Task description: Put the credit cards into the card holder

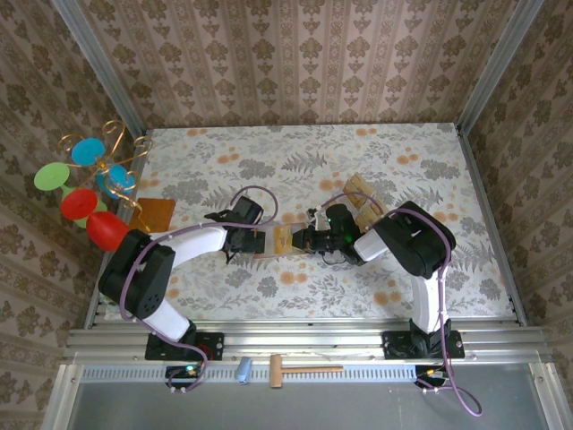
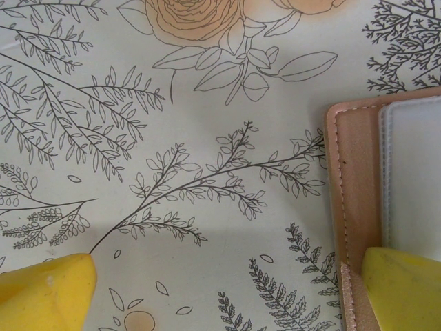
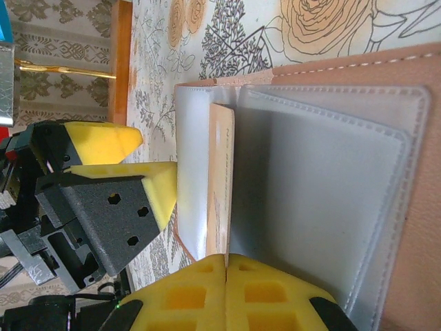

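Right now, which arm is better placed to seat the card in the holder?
Right. The right tool is shut on a credit card standing edge-on between pockets of the open card holder. The left tool is open, one finger over the holder's edge, likely steadying it.

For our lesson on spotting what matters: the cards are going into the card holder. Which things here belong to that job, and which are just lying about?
Job in hand: card holder; credit card at its pocket; loose credit cards.
Lying about: orange-brown board; wooden mallet; coloured-disc ornament; small blue cylinder.
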You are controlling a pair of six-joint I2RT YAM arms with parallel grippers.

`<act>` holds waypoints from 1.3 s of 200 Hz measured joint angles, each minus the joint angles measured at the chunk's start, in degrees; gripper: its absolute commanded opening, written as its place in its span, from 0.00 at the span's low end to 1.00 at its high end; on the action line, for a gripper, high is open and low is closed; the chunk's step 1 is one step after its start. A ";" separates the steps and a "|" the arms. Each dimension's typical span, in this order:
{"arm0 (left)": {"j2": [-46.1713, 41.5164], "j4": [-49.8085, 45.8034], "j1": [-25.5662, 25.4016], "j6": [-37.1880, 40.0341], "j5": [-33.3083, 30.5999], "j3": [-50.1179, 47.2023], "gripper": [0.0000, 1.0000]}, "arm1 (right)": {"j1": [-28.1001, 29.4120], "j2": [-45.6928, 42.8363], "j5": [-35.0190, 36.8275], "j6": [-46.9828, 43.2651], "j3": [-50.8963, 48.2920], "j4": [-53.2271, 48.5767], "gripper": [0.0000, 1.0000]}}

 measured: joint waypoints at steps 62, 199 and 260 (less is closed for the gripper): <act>0.00 0.00 0.00 0.00 0.00 0.00 1.00 | 0.37 0.26 0.02 0.00 0.42 -0.15 0.00; 0.00 0.00 0.00 0.00 0.00 0.00 1.00 | 0.68 1.31 -0.46 -0.04 2.19 -1.03 0.00; 0.00 0.00 0.00 0.00 0.00 0.00 1.00 | 1.16 -0.13 -1.16 -1.77 3.85 -4.59 0.38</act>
